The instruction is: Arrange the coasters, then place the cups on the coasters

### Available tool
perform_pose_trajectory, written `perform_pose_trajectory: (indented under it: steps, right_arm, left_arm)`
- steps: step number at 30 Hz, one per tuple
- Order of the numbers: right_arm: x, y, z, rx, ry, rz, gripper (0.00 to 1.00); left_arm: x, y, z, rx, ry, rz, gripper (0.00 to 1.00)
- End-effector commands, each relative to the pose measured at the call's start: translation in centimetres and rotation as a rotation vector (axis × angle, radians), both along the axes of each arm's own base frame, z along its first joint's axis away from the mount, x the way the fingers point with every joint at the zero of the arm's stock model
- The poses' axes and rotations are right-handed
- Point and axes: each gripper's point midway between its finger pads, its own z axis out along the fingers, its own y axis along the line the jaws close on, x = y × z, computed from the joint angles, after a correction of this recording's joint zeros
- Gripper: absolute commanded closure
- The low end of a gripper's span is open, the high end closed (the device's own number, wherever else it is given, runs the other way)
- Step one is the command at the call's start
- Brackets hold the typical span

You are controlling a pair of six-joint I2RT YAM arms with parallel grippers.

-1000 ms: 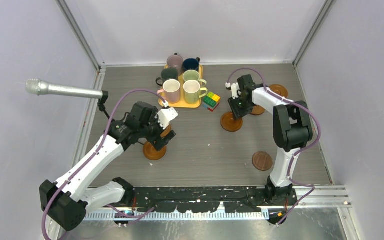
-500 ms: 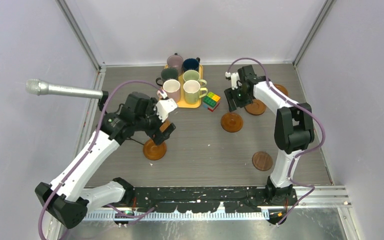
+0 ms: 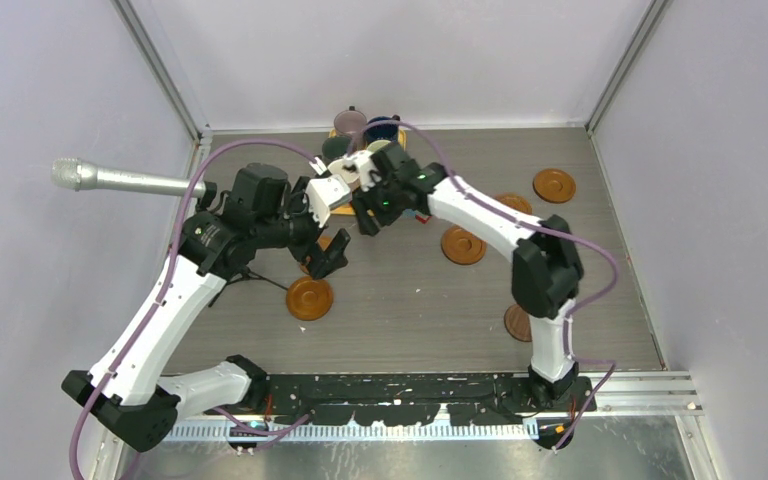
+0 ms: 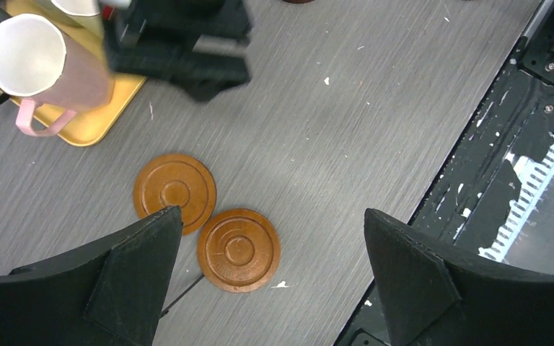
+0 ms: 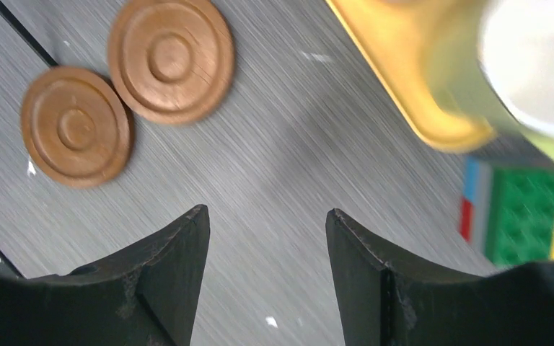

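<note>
Round brown wooden coasters with raised rims and ringed centres lie flat on the grey table. Two sit side by side, edges meeting or nearly so, just in front of the yellow tray. Three more are spread towards the right rear. A darker coaster lies nearer the front, partly hidden behind the right arm. A pink-cream mug stands upright on the tray, with other mugs mostly hidden. The left gripper hangs above the pair, fingers wide apart and empty. The right gripper is by the tray's front edge near a multicoloured cube, fingers apart with nothing between.
</note>
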Motion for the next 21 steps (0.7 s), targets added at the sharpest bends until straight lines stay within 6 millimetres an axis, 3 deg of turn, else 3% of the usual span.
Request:
perform_pose_trajectory:
  steps: [1,5,9,15,21]
  right_arm:
    - [1.2,5.9,-1.4,0.013,-0.045,0.025,0.35]
    - [1.4,9.9,-2.7,-0.012,-0.092,0.042,0.35]
    - [2.2,12.1,-4.0,-0.025,-0.131,0.018,0.33]
    - [3.8,13.8,-5.8,-0.024,-0.149,-0.052,0.27]
    - [3.7,15.0,-8.0,-0.035,-0.126,-0.043,0.27]
  left_arm:
    - [-0.7,-0.4,1.1,-0.036,0.014,-0.018,0.00]
    - [-0.9,-0.4,1.0,-0.038,0.017,-0.022,0.00]
    - [-1.0,-0.4,1.0,-0.040,0.018,-0.027,0.00]
    - [-1.1,-0.6,1.2,-0.046,0.022,-0.035,0.00]
    - [-1.1,-0.7,1.4,-0.051,0.023,-0.037,0.00]
